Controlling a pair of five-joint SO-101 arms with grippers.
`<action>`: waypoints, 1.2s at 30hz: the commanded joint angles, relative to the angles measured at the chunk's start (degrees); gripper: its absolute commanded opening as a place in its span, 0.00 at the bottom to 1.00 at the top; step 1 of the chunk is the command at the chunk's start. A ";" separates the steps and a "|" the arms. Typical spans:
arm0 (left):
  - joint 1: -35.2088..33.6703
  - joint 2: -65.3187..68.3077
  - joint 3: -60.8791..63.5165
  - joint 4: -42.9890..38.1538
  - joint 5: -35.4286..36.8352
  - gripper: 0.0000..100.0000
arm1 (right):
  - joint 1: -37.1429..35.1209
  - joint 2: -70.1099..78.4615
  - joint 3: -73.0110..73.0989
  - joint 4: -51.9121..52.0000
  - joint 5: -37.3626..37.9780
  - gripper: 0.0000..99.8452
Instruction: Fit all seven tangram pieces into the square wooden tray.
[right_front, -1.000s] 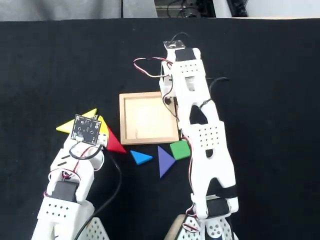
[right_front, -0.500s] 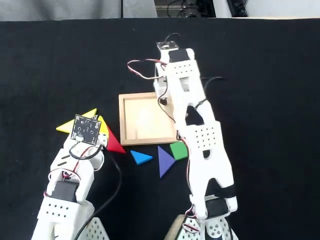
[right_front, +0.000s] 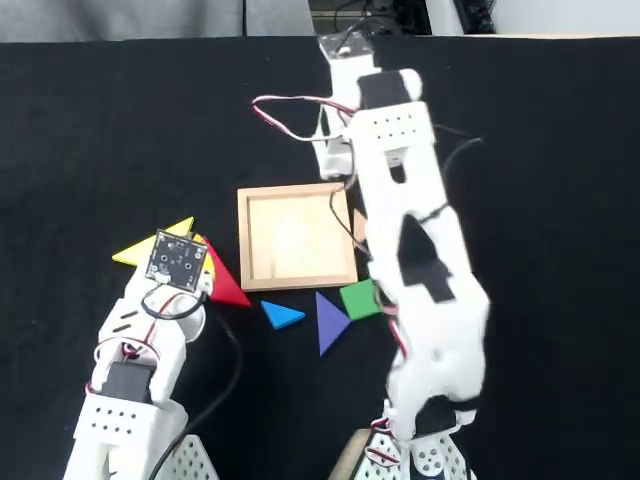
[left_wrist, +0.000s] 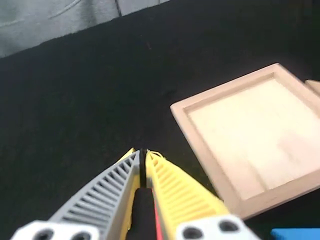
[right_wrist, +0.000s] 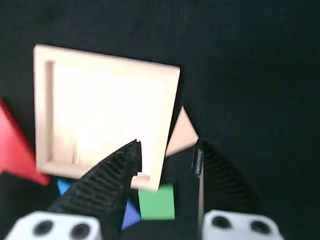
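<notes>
High view places the square wooden tray (right_front: 296, 236) flat near the middle of the black tabletop (right_front: 530, 200), its recess bare, so no piece is seated yet. Loose pieces lie around its near and side walls. A red triangle (right_front: 229, 287) sits just off the near-left corner, with a yellow triangle (right_front: 133, 253) beyond it. A blue triangle (right_front: 281, 315), a purple triangle (right_front: 328, 321) and a green square (right_front: 359, 298) form a row along the near wall, close to it. A pale wood-coloured triangle (right_wrist: 182, 133) lies against the tray's right wall, touching or nearly so. Right claw (right_wrist: 167, 150) hangs above that wall with jaws spread and nothing between them, one finger over the recess and the other outside it. This stance likely suits a descent on the pale triangle. Left claw (left_wrist: 144, 159) sits low over the yellow and red triangles with jaws pressed together, and no piece is evident between them. Widest room for travel lies beyond the tray's far wall and to its right. The near strip is crowded. The raised rim would likely stop a piece slid along the tabletop, so each needs lifting over it.
</notes>
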 joint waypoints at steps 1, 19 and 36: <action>-1.63 -0.53 -1.80 0.79 -0.62 0.03 | 0.44 -14.20 12.18 -4.66 0.53 0.18; -9.63 0.18 -24.04 26.90 -18.55 0.03 | 6.95 -37.23 75.03 -56.88 3.16 0.18; -9.10 49.32 -68.00 56.88 -42.99 0.17 | 7.30 -37.14 75.91 -57.58 0.79 0.18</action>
